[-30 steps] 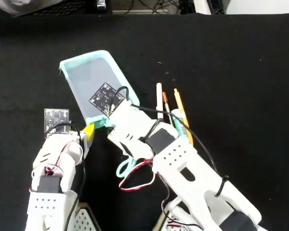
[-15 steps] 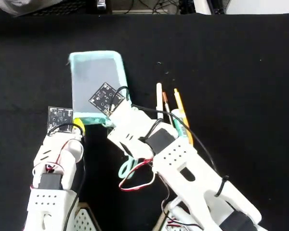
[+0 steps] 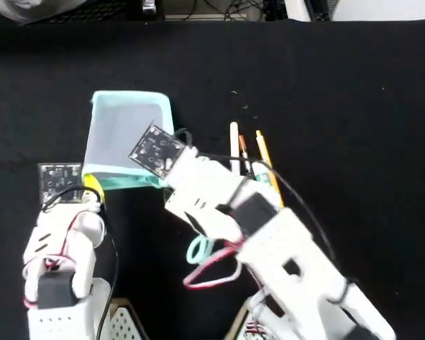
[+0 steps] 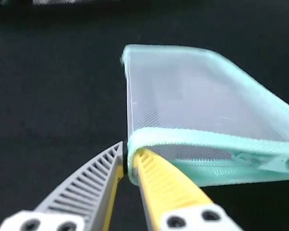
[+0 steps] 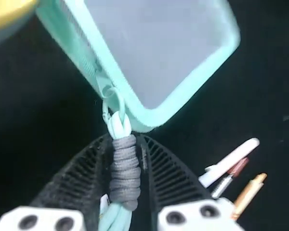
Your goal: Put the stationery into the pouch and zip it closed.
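Observation:
The translucent pouch (image 3: pixel 124 134) with a mint rim is held tilted above the black table. My left gripper (image 4: pixel 127 151), with one yellow and one grey finger, is shut on the pouch's (image 4: pixel 192 110) near left corner, beside the zip edge. My right gripper (image 5: pixel 124 144) is shut on the grey knotted pull cord (image 5: pixel 124 168) tied to the zipper slider (image 5: pixel 108 94) at the pouch's (image 5: pixel 154 48) other near corner. The zip edge (image 4: pixel 216 159) looks partly parted. Three pens (image 3: pixel 249 152) lie side by side to the right of the pouch, partly under my right arm (image 3: pixel 269 234).
A mint loop of cord (image 3: pixel 198 249) hangs below the right arm. Red wires (image 3: pixel 212 273) trail beside it. Clutter lies along the table's far edge (image 3: pixel 149 14). Black cloth stretches open to the right of the pens (image 5: pixel 233 171).
The left gripper has moved left, dragging the pouch's near corner with it, so the pouch has swung round. The right gripper kept hold of the pull cord and shifted slightly.

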You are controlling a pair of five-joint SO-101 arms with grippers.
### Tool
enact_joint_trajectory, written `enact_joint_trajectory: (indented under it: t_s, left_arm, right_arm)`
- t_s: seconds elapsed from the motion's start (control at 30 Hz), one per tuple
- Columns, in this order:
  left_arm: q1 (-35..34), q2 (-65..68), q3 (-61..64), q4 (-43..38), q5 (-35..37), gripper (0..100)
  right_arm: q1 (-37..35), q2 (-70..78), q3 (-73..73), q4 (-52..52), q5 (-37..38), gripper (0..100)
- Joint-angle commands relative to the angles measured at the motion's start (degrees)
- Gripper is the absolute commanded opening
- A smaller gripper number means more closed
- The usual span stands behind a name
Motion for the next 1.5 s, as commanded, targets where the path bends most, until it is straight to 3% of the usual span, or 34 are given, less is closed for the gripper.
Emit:
enact_joint_trajectory:
  t_s: [0.0,0.33,0.83,1.07,1.23,1.47]
  left_arm:
    - [-1.27,0.97,-11.56,5.01,-1.49,3]
    - [-1.27,21.36,-38.29,19.08,-4.04,3]
    - [-1.19,53.98,-77.85,41.93,0.09,3]
    - [-1.19,60.22,-80.66,42.99,-0.09,4]
    - [-1.54,62.77,-80.57,43.25,-0.09,14]
    - [-1.54,63.56,-78.81,42.81,-0.35,14]
  right_arm:
    - [0.09,-7.52,-7.25,6.15,0.53,1.1]
    - [10.02,-13.76,-18.59,17.76,7.12,1.1]
    - [10.73,-13.67,-30.90,24.18,6.86,1.2]
    - [10.73,-13.76,-25.98,24.53,6.86,1.2]
    - [10.73,-13.76,-24.75,24.53,6.86,1.2]
    - [10.73,-13.76,-24.75,25.14,6.86,1.2]
